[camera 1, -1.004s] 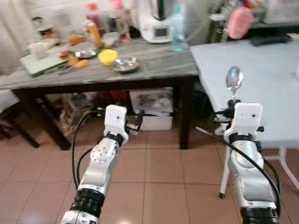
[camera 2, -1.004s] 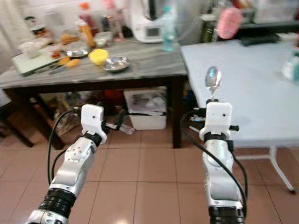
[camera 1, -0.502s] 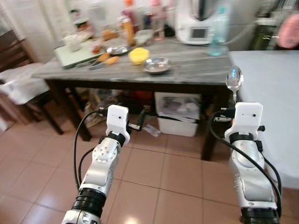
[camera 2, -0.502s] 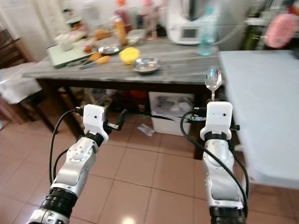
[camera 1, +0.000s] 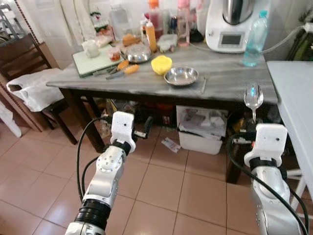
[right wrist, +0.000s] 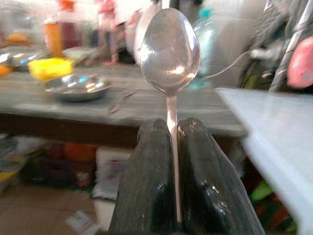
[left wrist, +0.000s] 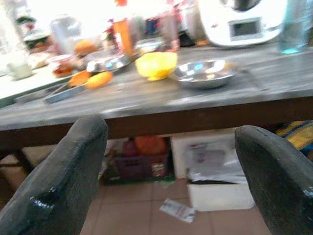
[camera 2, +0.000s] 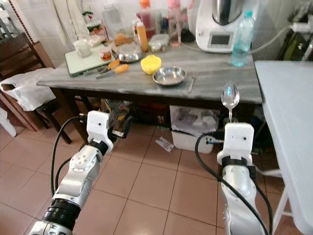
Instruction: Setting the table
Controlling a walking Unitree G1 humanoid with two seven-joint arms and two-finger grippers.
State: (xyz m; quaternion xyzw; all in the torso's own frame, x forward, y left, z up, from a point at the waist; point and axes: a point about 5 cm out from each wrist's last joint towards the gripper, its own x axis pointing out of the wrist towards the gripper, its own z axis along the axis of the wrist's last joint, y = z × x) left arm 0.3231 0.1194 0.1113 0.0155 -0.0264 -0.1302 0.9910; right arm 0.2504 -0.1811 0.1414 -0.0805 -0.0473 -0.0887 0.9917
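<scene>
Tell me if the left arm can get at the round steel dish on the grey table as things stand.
Probably not yet: the left tool, open and empty, is held above table height, short of the grey table. Nothing blocks the round steel dish, which sits near the front edge.

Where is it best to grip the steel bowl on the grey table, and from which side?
Probably the steel bowl by its thin raised rim, one finger inside and one outside, coming from above on its front side. It is shallow and upright, and the open left gripper is free.
</scene>
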